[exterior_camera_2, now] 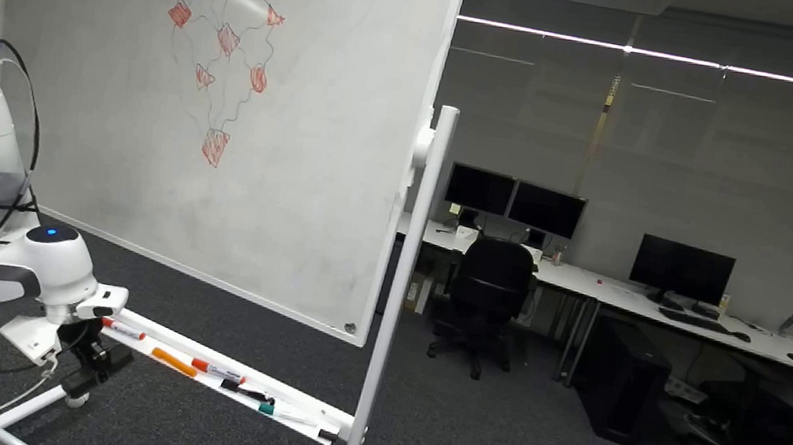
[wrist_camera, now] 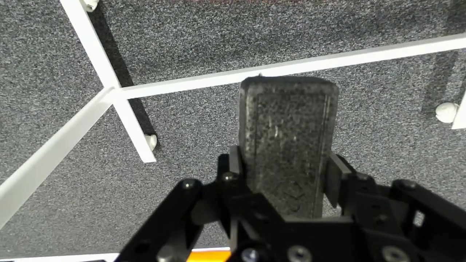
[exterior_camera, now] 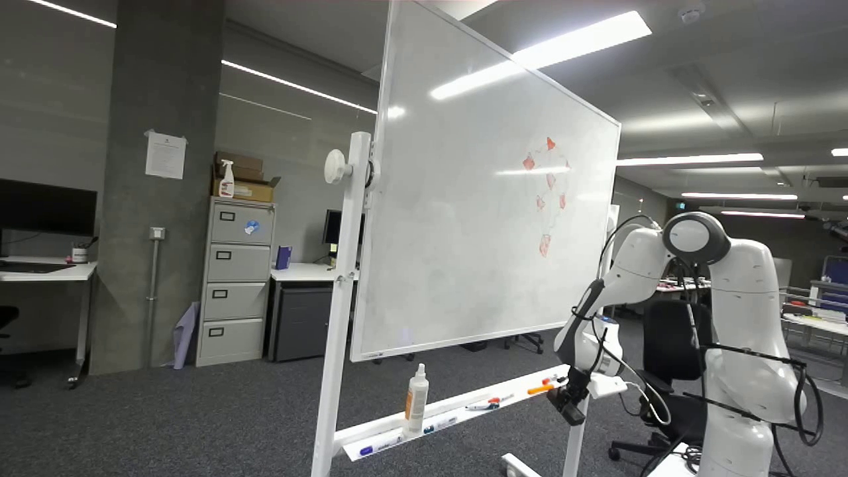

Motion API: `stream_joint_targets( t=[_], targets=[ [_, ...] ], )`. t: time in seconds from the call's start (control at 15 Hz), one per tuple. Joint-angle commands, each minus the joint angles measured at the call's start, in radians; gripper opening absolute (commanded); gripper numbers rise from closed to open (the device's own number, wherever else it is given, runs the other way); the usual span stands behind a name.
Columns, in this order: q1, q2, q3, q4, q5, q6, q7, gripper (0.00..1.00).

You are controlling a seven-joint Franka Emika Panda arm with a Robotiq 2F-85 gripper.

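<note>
My gripper (wrist_camera: 285,169) is shut on a dark, worn whiteboard eraser (wrist_camera: 287,127), gripping it by its two long sides. The eraser's far end sticks out past the fingertips. In both exterior views the gripper (exterior_camera: 568,401) hangs low and tilted downward, just in front of the tray (exterior_camera_2: 297,396) under the whiteboard (exterior_camera_2: 297,163). An orange marker (exterior_camera_2: 173,362) lies on that tray close by, and a bit of orange shows at the bottom of the wrist view. Red shaded patches joined by thin lines are drawn on the board.
Several markers, such as a red-capped one (exterior_camera_2: 217,370), rest along the tray. A spray bottle (exterior_camera: 416,401) stands upright at its other end. White stand legs (wrist_camera: 218,78) with casters cross the carpet below. An office chair (exterior_camera: 676,371) is behind the arm.
</note>
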Motion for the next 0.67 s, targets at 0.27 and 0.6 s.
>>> stream_joint_targets(
  t=[0.27, 0.6],
  targets=[
    [0.031, -0.048, -0.083, -0.023, -0.022, 0.034, 0.012, 0.31],
    [0.065, -0.043, -0.149, -0.023, -0.026, 0.039, 0.008, 0.31]
  ],
)
